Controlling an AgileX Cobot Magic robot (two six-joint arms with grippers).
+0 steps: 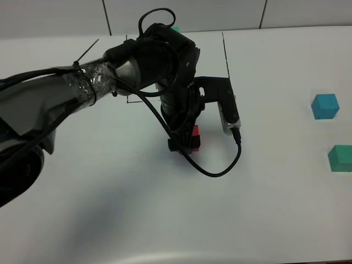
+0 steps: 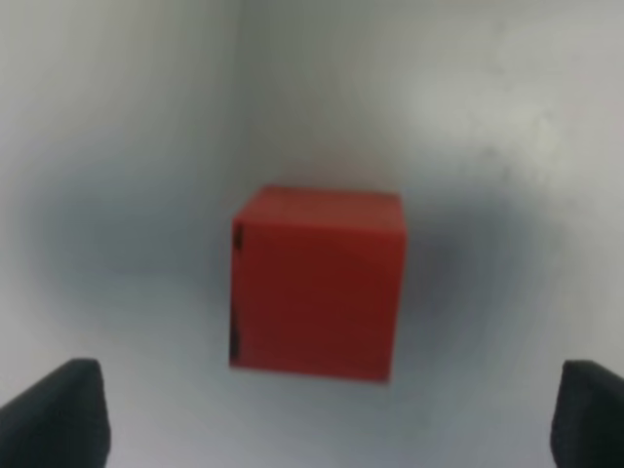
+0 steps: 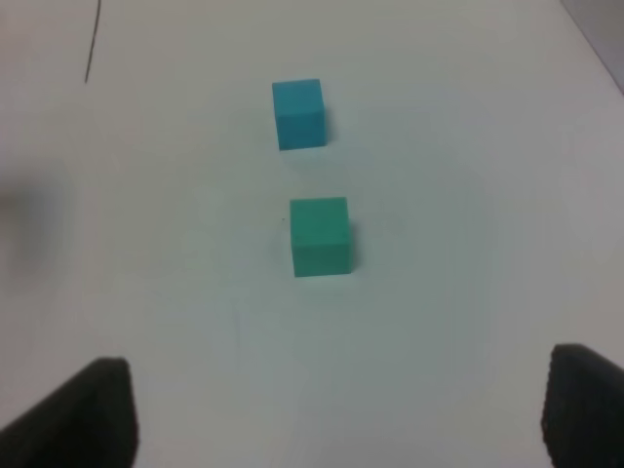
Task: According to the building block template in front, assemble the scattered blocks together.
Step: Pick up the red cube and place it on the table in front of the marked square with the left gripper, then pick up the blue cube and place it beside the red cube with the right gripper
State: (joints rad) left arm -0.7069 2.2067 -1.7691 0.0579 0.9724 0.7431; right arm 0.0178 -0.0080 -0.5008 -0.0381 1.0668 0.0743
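The left hand (image 2: 320, 417) hovers spread wide over the red cube (image 2: 317, 283) on the tabletop (image 1: 275, 209), seemingly lined up to pinch it, while the blue cube (image 1: 325, 106) and green cube (image 1: 341, 158) lie well apart from it.

No lettering, brand, number or sign can be read on the red cube (image 2: 317, 283), the arm (image 1: 55, 93) or the surface (image 1: 264, 209).

— Look of red cube (image 1: 195, 137)?
— Matte, resting flat, partly hidden.
— And blue cube (image 1: 325, 106), teal-green cube (image 1: 340, 158)?
— Well right of red cube, near each other, not touching.
— And template (image 1: 175, 29)?
— Beyond red cube; only teal corner showing.
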